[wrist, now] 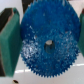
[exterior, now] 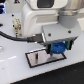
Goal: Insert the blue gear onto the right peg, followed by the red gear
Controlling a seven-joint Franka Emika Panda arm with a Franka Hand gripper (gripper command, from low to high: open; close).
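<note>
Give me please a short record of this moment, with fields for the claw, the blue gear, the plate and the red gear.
claw: claw closed on the blue gear, one green finger on each side of it
blue gear: blue gear held in the claw, above the plate
gear hub: centre hole visible in the wrist view
plate: light grey black-rimmed plate on the white table, below the claw
right peg: too small to make out
red gear: not in view
</note>
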